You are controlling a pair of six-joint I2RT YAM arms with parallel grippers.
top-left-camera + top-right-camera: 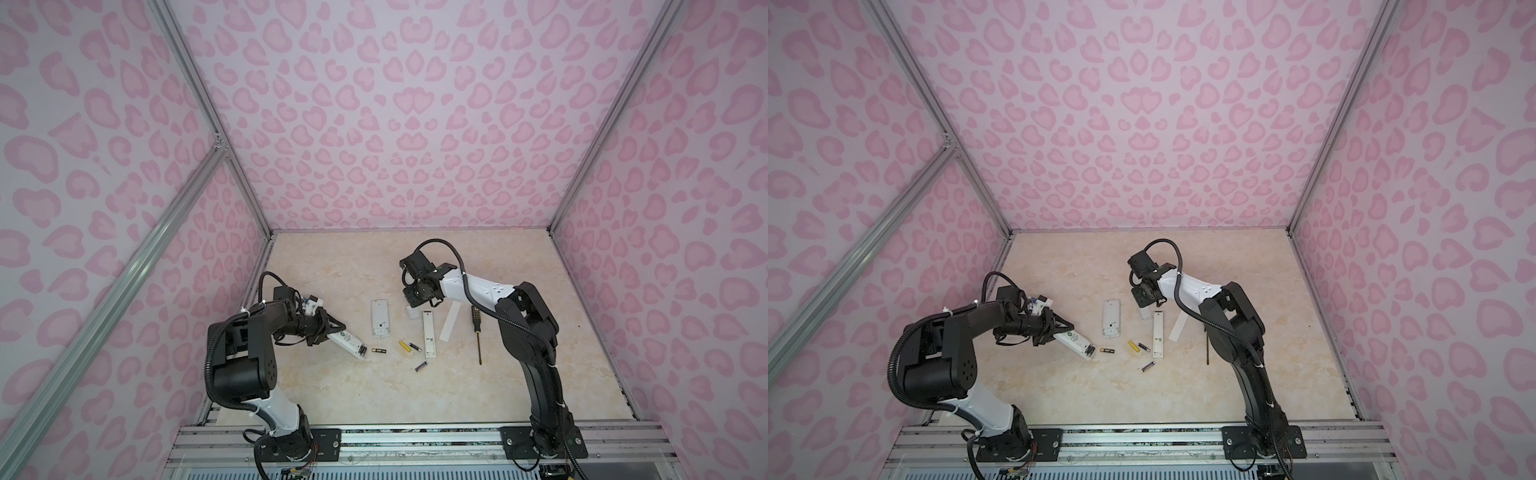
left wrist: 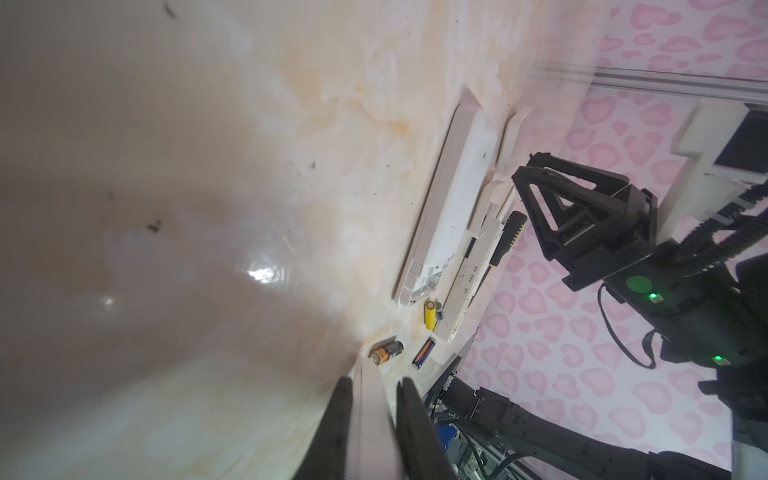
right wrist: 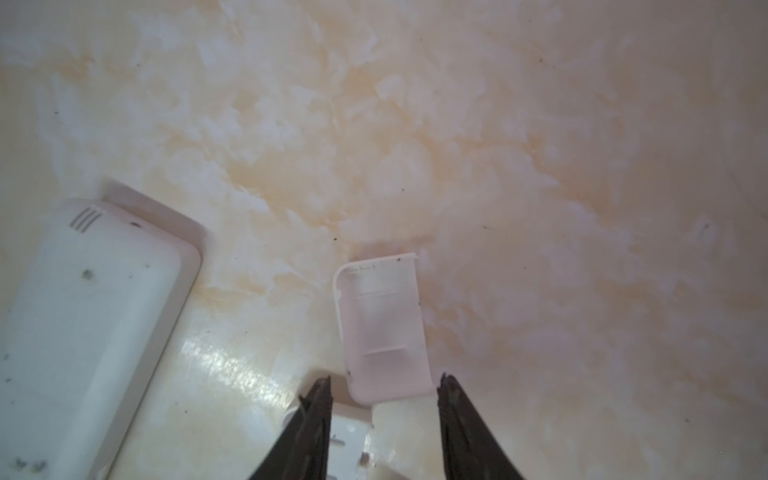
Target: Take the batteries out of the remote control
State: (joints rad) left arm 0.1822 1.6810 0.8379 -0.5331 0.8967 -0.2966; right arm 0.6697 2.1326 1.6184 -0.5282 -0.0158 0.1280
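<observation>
1. We are looking first at the batteries (image 1: 363,352) showing as dark cells in the open compartment at the free end of the held remote (image 1: 348,341), so this remote is not yet unloaded.
2. Our left gripper (image 1: 334,330) is clamping that remote narrowly at its other end. We cannot tell whether the free end is touching the table (image 1: 332,270).
3. Just beside the held remote's open end, a black-and-gold battery (image 1: 379,351) is lying loose. Farther from it, a yellow battery (image 1: 404,347), a small dark battery (image 1: 414,347) and a purplish-blue battery (image 1: 422,366) are lying on the table.
4. A wide white remote, nearer the held remote than these, and a slim white remote (image 1: 429,338), beyond them, are lying flat. We cannot tell whether any cell is left in them. A screwdriver (image 1: 476,332) is lying farther out.
5. Well apart from the held remote, our right gripper (image 3: 384,382) is hanging with its jaws parted and holding nothing. A small battery cover (image 3: 382,328) is lying on the table just ahead of its fingertips, untouched.
6. We are judging that the cover is set aside and that pulling the last cells is the step in hand. The next move is calling for the right gripper to cross to the held remote's open end and pinch a cell out while the left one is steadying the body.
</observation>
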